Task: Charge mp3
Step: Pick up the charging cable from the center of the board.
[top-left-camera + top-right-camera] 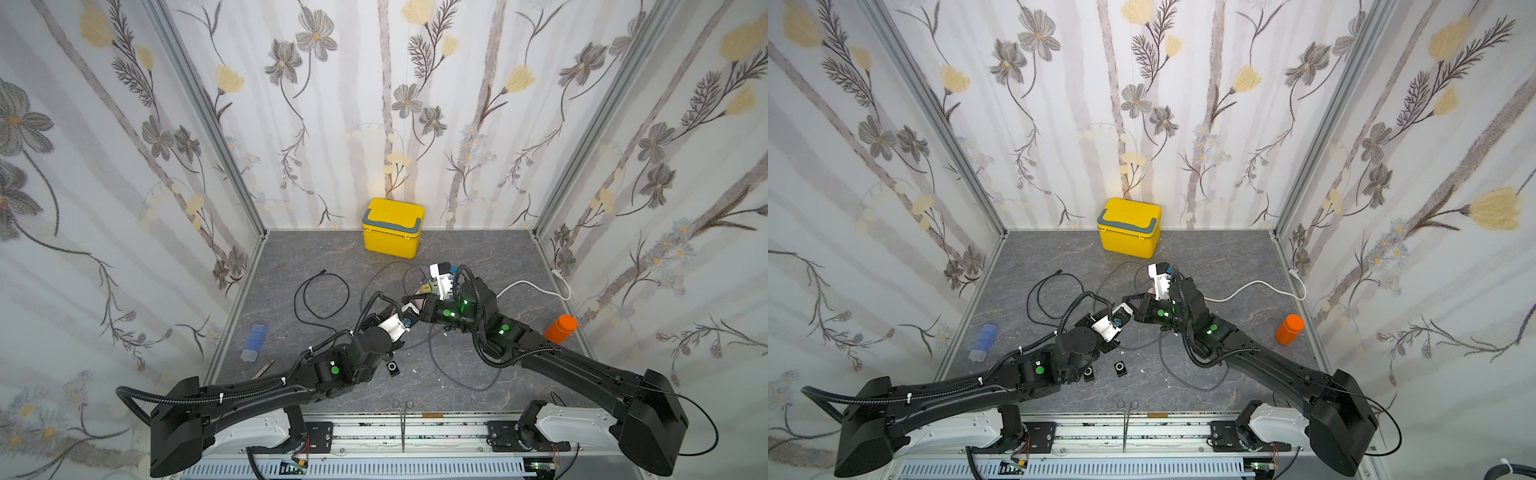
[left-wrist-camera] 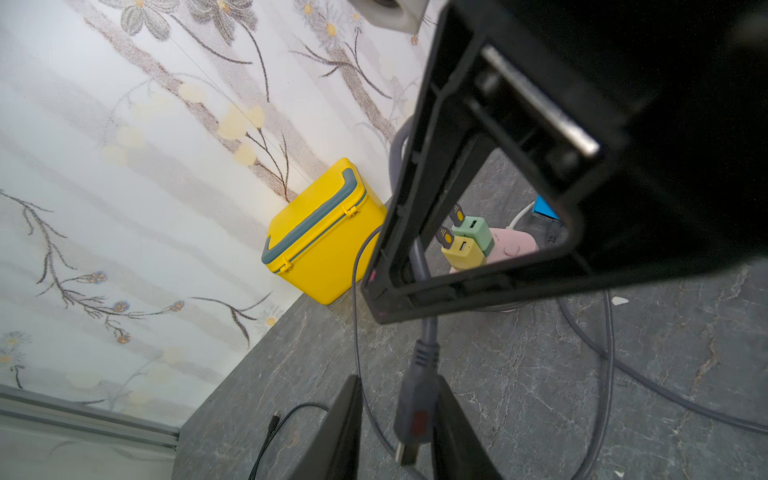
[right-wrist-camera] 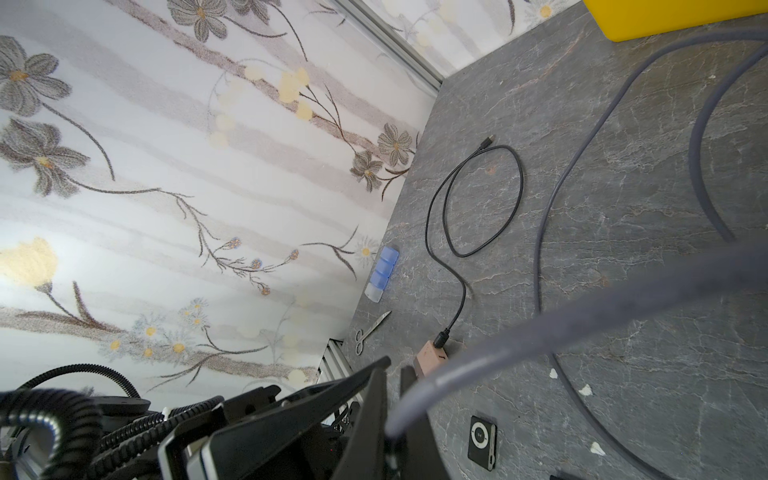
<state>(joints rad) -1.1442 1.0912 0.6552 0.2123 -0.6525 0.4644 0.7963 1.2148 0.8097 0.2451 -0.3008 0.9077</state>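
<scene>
Clenching grey cable (image 3: 540, 328) in right hand (image 3: 392, 390); left hand (image 2: 399, 384) around its plug (image 2: 415, 411), cannot tell whether gripped. Yet to join mp3 player (image 3: 482, 441), well apart from yellow box (image 1: 392, 228).

Colours as I read them from my console.
- counter (image 1: 478, 253): dark grey, pale marbled veins.
- wallpaper (image 1: 124, 174): white, brownish stripes, grey and yellow flowers.
- box (image 1: 390, 243): yellow, grey-blue trim.
- bottle (image 1: 561, 329): orange.
- case (image 1: 254, 341): translucent blue.
- black cable (image 3: 463, 293)
- grey cable (image 2: 427, 355)
- white cable (image 1: 525, 283)
- mp3 player (image 3: 482, 441): black, pale ring.
- green adapter (image 2: 473, 230)
- yellow adapter (image 2: 463, 251)
- pink block (image 2: 513, 245)
</scene>
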